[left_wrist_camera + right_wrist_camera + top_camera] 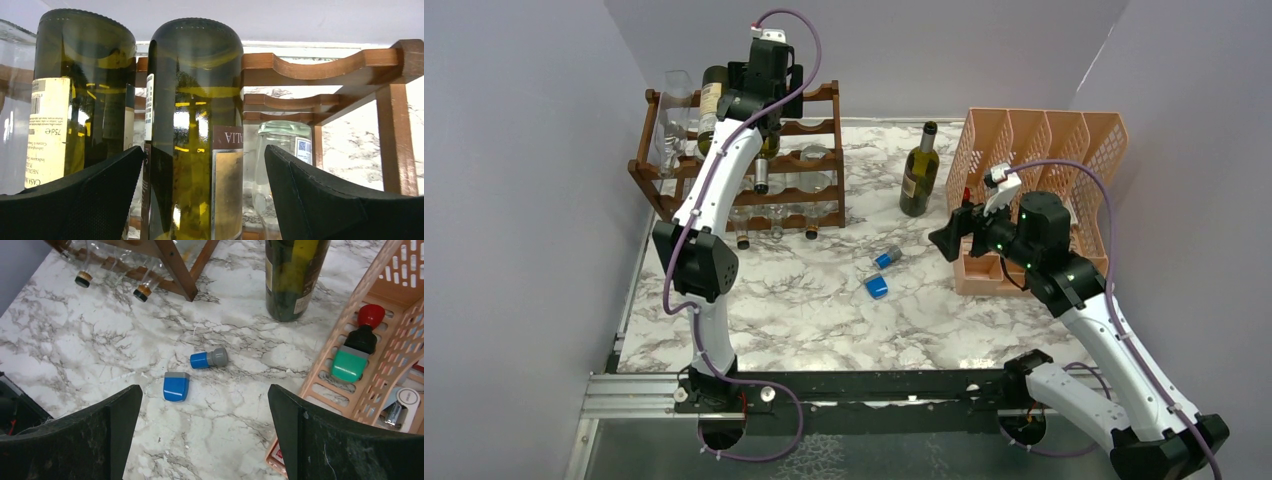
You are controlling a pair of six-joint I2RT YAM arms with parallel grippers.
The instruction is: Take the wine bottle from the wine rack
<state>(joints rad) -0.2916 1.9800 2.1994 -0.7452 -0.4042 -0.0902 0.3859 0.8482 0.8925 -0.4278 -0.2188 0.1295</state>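
The dark reddish-brown wine rack (pixel 819 192) stands at the back left; its wavy rails also show in the left wrist view (pixel 320 67). A green wine bottle (pixel 195 120) with a brown label lies on the top tier, base toward the back wall; a little of it shows under the arm in the top view (pixel 769 146). My left gripper (pixel 767 120) is open and straddles this bottle (pixel 202 165). Its left finger (pixel 75 200) is close beside the glass and its right finger (pixel 340 200) stands apart. My right gripper (pixel 949 240) is open and empty above the table (pixel 205 400).
A second dark bottle (pixel 80 95) with a cream label lies left of the straddled one. Clear bottles (pixel 282 160) lie on the lower tiers. A green bottle (pixel 919 170) stands mid-table beside a peach lattice organizer (pixel 1044 150). Two small blue objects (pixel 876 287) lie on the marble.
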